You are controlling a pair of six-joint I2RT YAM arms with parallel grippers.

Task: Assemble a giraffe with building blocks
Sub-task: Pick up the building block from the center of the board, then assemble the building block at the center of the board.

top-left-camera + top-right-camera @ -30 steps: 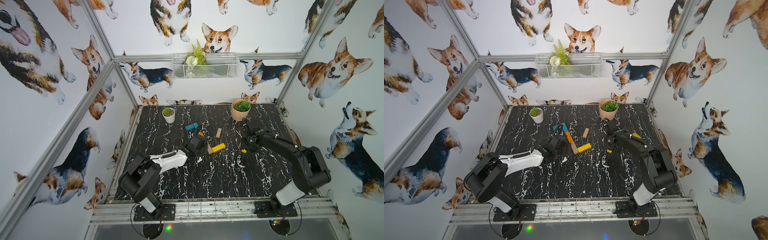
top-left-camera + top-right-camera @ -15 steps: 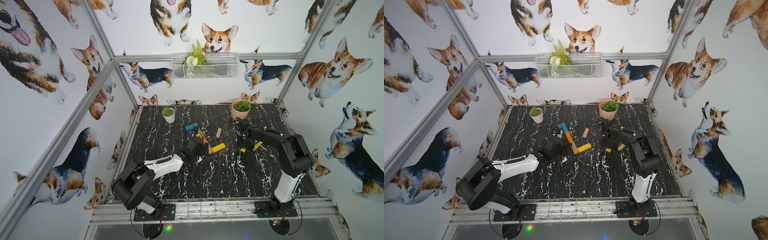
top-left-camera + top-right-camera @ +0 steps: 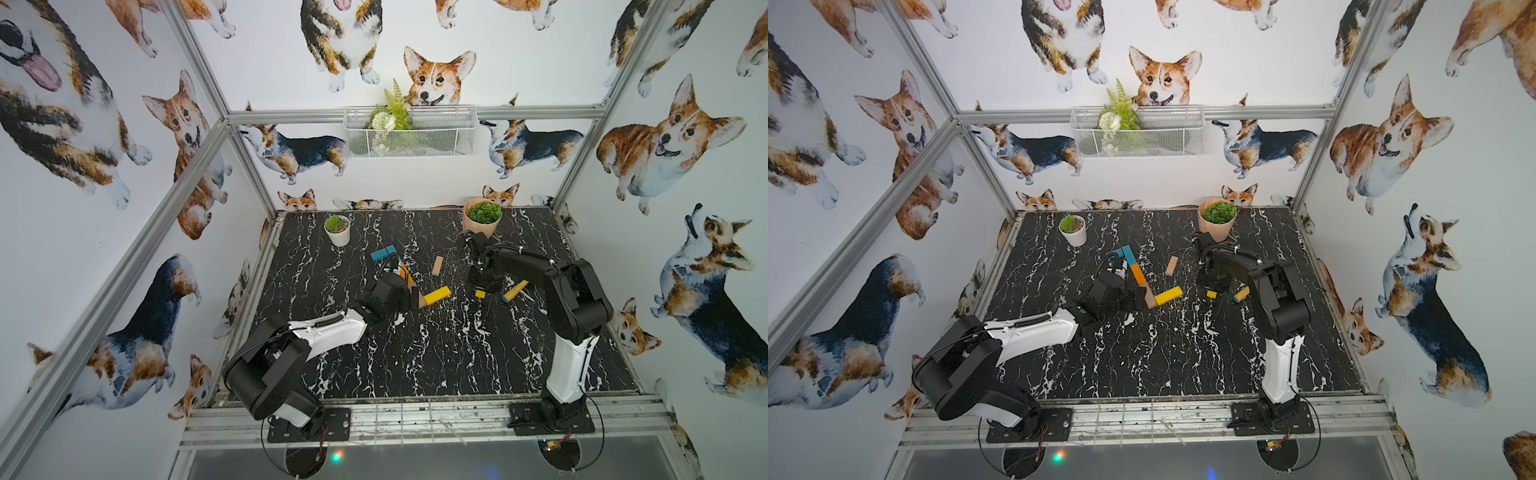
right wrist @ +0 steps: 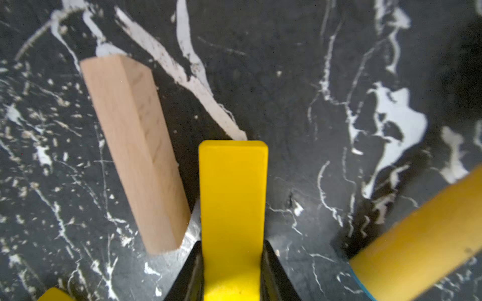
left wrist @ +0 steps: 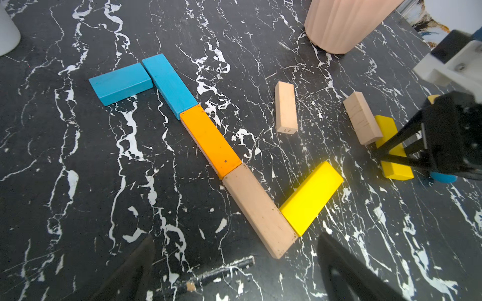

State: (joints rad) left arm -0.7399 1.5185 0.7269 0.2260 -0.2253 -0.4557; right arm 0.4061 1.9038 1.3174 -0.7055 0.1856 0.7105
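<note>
Nearest on the marble table [image 3: 415, 365], the left gripper [image 5: 234, 237] stands wide open, nothing between its fingers, at 7 o'clock of the giraffe's [image 5: 216, 156] near end. The giraffe lies flat, a little toward 10 o'clock from the table's middle. Its tan neck plank [image 5: 258, 211], orange plank [image 5: 210, 140] and teal neck plank [image 5: 169, 86] run end to end toward 11 o'clock. A teal head plank [image 5: 120, 83] juts toward 9 o'clock from the far tip, and a yellow body plank [image 5: 310, 198] leaves the tan one's near end toward 2 o'clock, touching it. At 3 o'clock of the body plank, apart from it, the right gripper [image 4: 232, 247] is clamped on a loose yellow plank [image 4: 232, 187]; whether that plank rests on the table I cannot tell. A spare tan plank [image 4: 135, 153] lies just beside it, and a yellow rod [image 3: 516, 290] with a teal end lies at 3 o'clock of it. A lone tan plank [image 3: 437, 265] lies at 12 o'clock of the body plank. Farthest stand a white pot [image 3: 338, 237] at 11 o'clock and a peach pot [image 3: 473, 226] at 1 o'clock
</note>
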